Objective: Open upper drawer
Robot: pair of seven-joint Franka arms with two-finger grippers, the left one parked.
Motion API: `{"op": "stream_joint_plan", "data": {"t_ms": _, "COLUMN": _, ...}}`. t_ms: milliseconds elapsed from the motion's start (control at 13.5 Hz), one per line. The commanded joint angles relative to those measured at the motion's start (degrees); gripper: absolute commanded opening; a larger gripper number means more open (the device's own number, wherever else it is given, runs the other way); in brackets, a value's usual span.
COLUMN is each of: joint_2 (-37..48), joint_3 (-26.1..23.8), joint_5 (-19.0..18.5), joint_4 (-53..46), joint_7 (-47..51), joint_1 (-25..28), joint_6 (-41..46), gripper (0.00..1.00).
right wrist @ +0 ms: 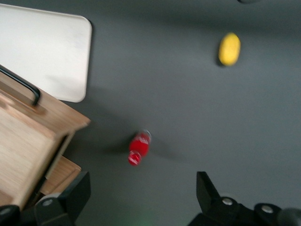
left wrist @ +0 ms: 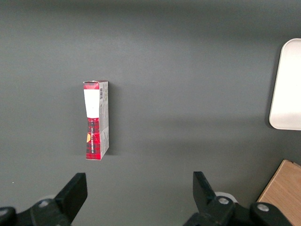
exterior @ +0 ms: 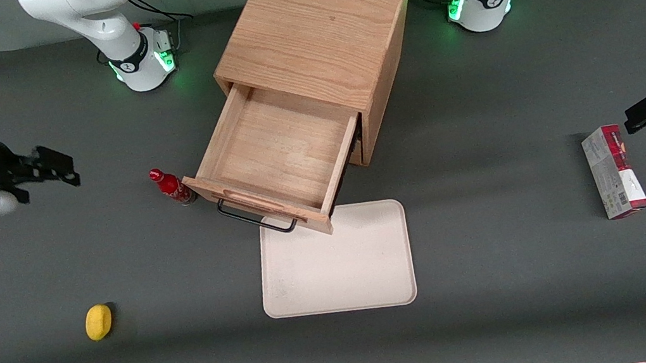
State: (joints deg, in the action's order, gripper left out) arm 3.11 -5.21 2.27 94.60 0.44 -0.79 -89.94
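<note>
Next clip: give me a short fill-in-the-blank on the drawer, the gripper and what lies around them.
1. The upper drawer is pulled ___.
2. Inside, the drawer holds ___.
3. The gripper, fingers open, holds ___ and hangs clear of the handle.
4. The drawer's front overhangs the ___, with the red bottle beside it.

Missing words: open; nothing; nothing; tray

We see the upper drawer (exterior: 280, 149) pulled out of the cabinet (exterior: 317, 35), over the tray's (exterior: 342, 268) edge. The bottle (exterior: 170, 187) stands beside it. The pincer (exterior: 55, 167), spread wide, hangs toward the working arm's end.
</note>
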Motion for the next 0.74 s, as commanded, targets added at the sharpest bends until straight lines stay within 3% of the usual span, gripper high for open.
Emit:
{"op": "stream_joint_plan", "data": {"t_ms": 0, "joint_2": 10.85, "joint_3": 3.26, "joint_5": 1.42, "joint_4": 12.26, "joint_7": 1.93, "joint_1": 0.26, "joint_6": -2.96, "gripper": 1.00}}
{"op": "stream_joint_plan", "data": {"t_ms": 296, "joint_2": 9.82, "joint_3": 3.10, "joint_5": -1.21, "joint_4": 11.40, "joint_7": 4.21, "joint_1": 0.26, "joint_6": -1.37, "gripper": 1.00}}
{"op": "stream_joint_plan", "data": {"t_ms": 667, "joint_2": 7.62, "joint_3": 2.83, "joint_5": -1.57, "joint_4": 9.03, "joint_7": 7.63, "joint_1": 0.44, "joint_6": -0.93, "gripper": 1.00}}
